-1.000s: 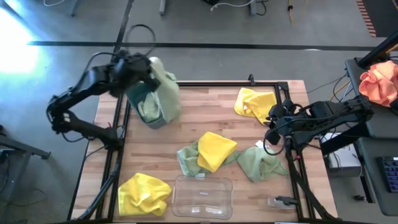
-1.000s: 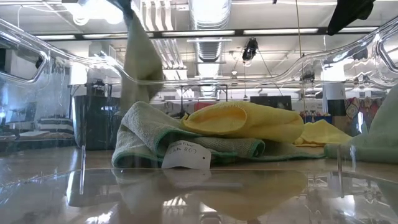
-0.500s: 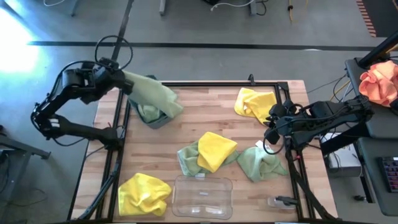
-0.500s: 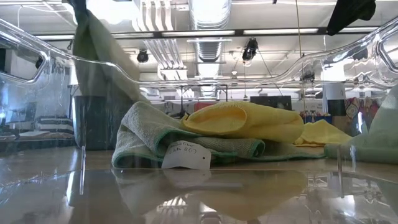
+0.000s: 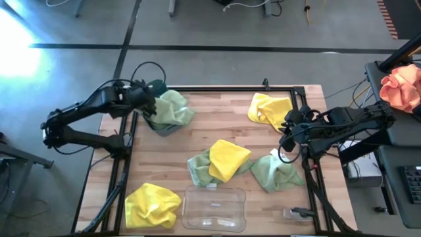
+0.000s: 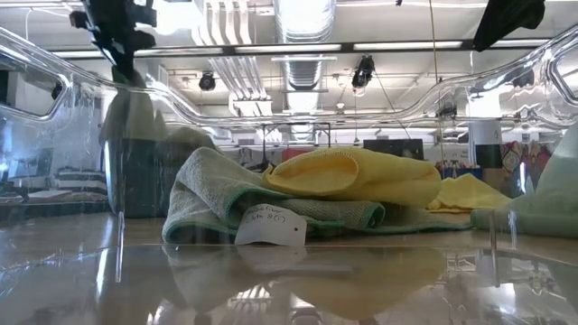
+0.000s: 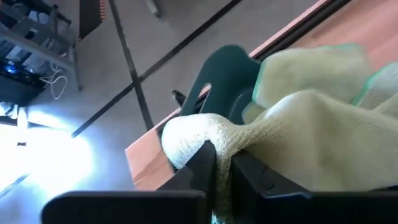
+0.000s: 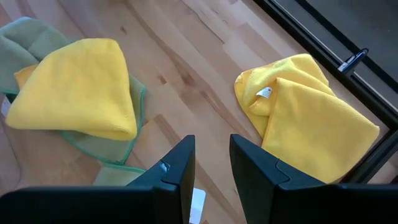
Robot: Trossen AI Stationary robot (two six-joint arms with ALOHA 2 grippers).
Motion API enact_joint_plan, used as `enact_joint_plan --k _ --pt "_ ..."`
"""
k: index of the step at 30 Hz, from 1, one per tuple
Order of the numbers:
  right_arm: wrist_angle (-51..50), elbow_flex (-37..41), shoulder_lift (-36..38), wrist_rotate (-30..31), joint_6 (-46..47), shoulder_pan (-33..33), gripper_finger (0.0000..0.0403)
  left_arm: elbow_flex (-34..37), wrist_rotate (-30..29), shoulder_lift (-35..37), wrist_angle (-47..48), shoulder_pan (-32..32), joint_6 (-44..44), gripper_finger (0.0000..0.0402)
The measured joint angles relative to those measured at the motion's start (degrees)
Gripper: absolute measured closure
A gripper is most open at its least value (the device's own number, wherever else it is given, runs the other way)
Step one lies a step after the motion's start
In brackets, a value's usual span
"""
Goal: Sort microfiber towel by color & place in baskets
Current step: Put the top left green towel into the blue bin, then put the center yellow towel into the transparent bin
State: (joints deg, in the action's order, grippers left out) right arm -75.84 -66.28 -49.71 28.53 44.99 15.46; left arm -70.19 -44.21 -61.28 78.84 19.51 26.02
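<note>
My left gripper is shut on a pale green towel that lies heaped on the dark teal basket at the table's far left corner; another green cloth shows inside the basket. In the left wrist view the teal basket shows behind the towel. My right gripper hovers open at the table's right edge, next to a yellow towel. A yellow towel lies on a green one mid-table. Another green towel and a yellow one flank the clear basket. My left gripper pinches a rounded fold of the green towel between its two fingers. The fingers come slanting down from the table's far left. The rest of the towel lies slack on top of the teal basket.
A black metal frame runs along the table's far and side edges. An orange-pink cloth bundle sits on a stand off the right side. Bare wood lies between the teal basket and the middle pile. The low view looks through the clear basket's wall.
My left gripper, holding the green towel above the teal basket, shifted a little to the left, then came back and lowered. The towel, which hung long below the fingers, is now bunched on top of the basket. The right arm kept still.
</note>
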Motion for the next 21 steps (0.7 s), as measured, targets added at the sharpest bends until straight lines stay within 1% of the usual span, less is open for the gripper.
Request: enact_joint_plan --k 2,6,11,16,18,21 --pt "0.0 0.0 0.0 0.0 0.0 0.0 0.0310 0.5 0.5 0.0 -2.0 0.0 -0.3 0.0370" --pt "0.0 0.0 0.0 0.0 0.0 0.0 0.0310 -0.2 6.0 -0.2 -5.6 0.0 -2.2 0.0333" --pt "0.0 0.0 0.0 0.0 0.0 0.0 0.0310 -3.3 6.2 -1.2 -6.2 0.0 -3.3 0.0284" --pt "0.0 0.0 0.0 0.0 0.0 0.0 0.0310 -8.6 7.0 -2.9 -6.5 0.0 -4.9 0.0252" --pt "0.0 0.0 0.0 0.0 0.0 0.0 0.0310 -11.0 10.0 -3.9 -7.2 0.0 -5.0 0.0244" --pt "0.0 0.0 0.0 0.0 0.0 0.0 0.0310 -13.7 16.7 -5.4 -10.0 0.0 -6.0 0.0240"
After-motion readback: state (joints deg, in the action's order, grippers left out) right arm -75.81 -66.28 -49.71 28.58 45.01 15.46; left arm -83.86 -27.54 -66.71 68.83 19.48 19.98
